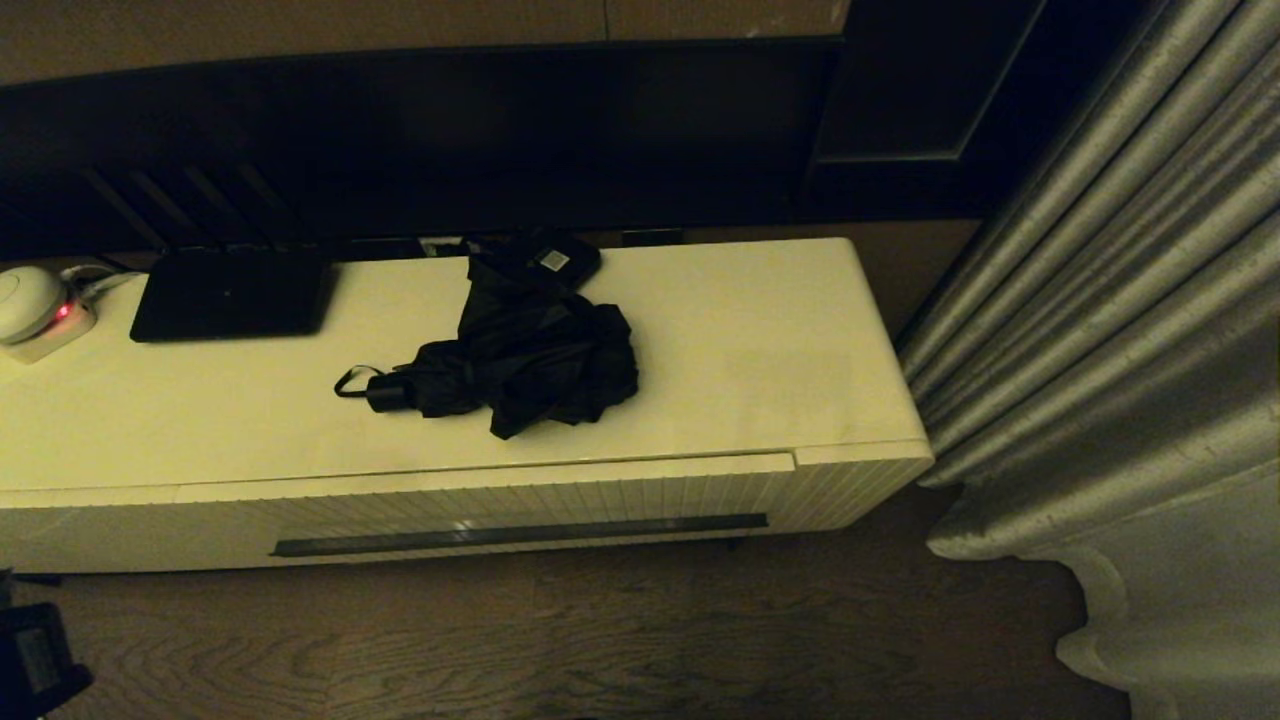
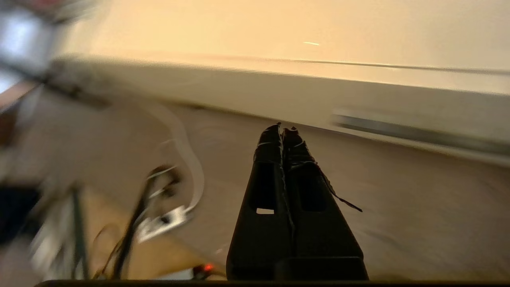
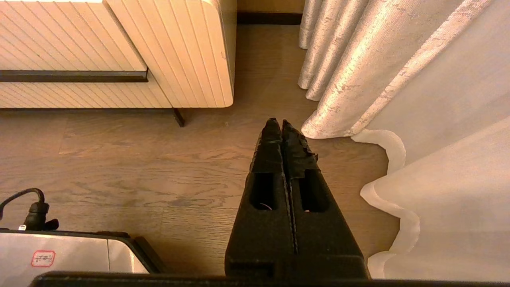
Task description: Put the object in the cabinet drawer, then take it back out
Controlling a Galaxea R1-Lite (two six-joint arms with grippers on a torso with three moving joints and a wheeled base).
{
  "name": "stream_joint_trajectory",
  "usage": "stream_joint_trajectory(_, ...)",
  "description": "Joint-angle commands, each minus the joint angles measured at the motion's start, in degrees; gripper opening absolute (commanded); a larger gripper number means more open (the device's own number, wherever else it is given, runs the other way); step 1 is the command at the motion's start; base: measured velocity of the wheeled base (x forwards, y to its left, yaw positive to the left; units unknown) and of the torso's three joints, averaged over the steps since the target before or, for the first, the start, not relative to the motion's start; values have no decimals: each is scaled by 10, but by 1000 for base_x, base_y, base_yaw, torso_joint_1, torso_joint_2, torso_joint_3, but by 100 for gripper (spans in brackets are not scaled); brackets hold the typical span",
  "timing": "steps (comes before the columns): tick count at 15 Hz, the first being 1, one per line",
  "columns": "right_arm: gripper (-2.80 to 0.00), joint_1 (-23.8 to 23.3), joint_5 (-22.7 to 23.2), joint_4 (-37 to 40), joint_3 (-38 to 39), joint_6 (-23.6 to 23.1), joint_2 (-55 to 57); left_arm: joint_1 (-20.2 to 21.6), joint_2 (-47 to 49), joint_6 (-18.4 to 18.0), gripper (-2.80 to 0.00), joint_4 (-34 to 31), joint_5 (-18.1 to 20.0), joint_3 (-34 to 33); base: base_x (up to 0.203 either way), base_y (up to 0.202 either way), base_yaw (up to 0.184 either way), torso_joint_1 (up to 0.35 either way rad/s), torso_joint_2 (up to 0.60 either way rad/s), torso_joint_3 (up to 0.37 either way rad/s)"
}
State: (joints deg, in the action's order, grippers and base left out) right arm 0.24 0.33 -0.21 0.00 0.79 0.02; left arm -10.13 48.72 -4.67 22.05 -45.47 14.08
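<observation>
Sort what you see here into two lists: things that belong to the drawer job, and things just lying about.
Job: umbrella, on the cabinet top; cabinet drawer, closed; left gripper, empty, low beside the cabinet.

Lying about: router; small black box; white device; curtain.

Umbrella (image 1: 520, 365) lying near the middle of the cabinet top (image 1: 760, 350), handle toward the left, just in front of a small box (image 1: 550, 262) at the back edge. Router (image 1: 232, 292) left of the box, well apart from the umbrella. Drawer (image 1: 500, 505) shut in the cabinet front, below the umbrella. Curtain (image 1: 1110, 320) hanging right of the cabinet, down to the floor (image 1: 600, 640).
</observation>
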Motion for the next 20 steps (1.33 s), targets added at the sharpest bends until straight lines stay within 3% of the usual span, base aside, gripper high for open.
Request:
stream_joint_trajectory(1, -280, 0, 0, 0, 0, 0, 1, 70, -86, -4, -280, 4, -6, -16, 0, 0, 0, 0, 0, 0)
stream_joint_trajectory(3, -280, 0, 0, -1, 0, 0, 1, 110, -112, -10, -280, 5, 6, -15, 0, 0, 0, 0, 0, 0)
stream_joint_trajectory(5, -280, 0, 0, 0, 0, 0, 1, 131, -167, -33, -280, 0, 80, -28, 0, 0, 0, 0, 0, 0)
stream_joint_trajectory(8, -280, 0, 0, -1, 0, 0, 1, 150, -239, -106, -280, -8, 187, -74, 0, 0, 0, 0, 0, 0)
stream_joint_trajectory(11, -280, 0, 0, -1, 0, 0, 1, 151, -283, -115, -280, -25, 255, -98, 0, 0, 0, 0, 0, 0)
stream_joint_trajectory(13, -280, 0, 0, -1, 0, 0, 1, 147, -323, -110, -280, -75, 301, -102, 0, 0, 0, 0, 0, 0)
stream_joint_trajectory(20, -280, 0, 0, 0, 1, 0, 1, 106, -411, -77, -280, -168, 337, -133, 29, 0, 0, -1, 1, 1)
